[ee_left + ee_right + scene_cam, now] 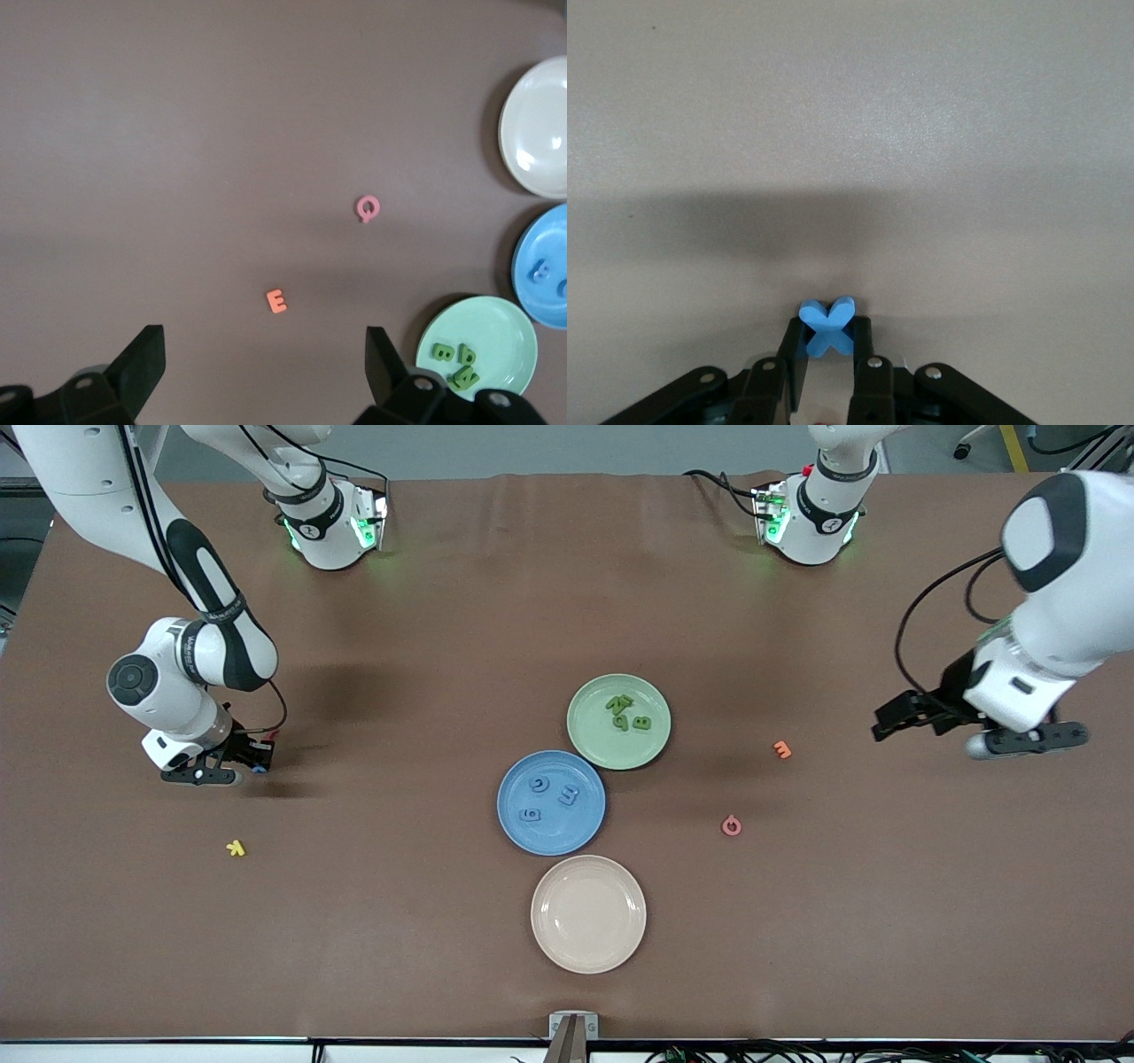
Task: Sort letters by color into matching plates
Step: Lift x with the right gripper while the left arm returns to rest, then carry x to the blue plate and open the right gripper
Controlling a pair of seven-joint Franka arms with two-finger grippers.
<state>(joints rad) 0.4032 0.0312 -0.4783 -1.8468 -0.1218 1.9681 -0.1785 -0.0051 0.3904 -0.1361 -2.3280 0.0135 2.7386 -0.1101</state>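
Observation:
My right gripper [257, 763] is low at the table near the right arm's end, shut on a blue X letter [827, 326] that stands upright between its fingers [793, 347]. The blue plate [554, 840] mid-table holds three blue letters [567, 795]. Touching it, farther from the front camera, the pale green plate [586, 701] holds green letters [629, 714]. My left gripper [886, 722] hangs open over bare table at the left arm's end with nothing between its fingers [146, 354]. The left wrist view also shows the green plate [500, 332] and the blue plate [542, 292].
A cream plate [588, 948] lies nearer the front camera, touching the blue plate. An orange E [781, 749] and a pink Q [731, 825] lie between the plates and the left arm. A yellow letter [235, 848] lies near the right gripper.

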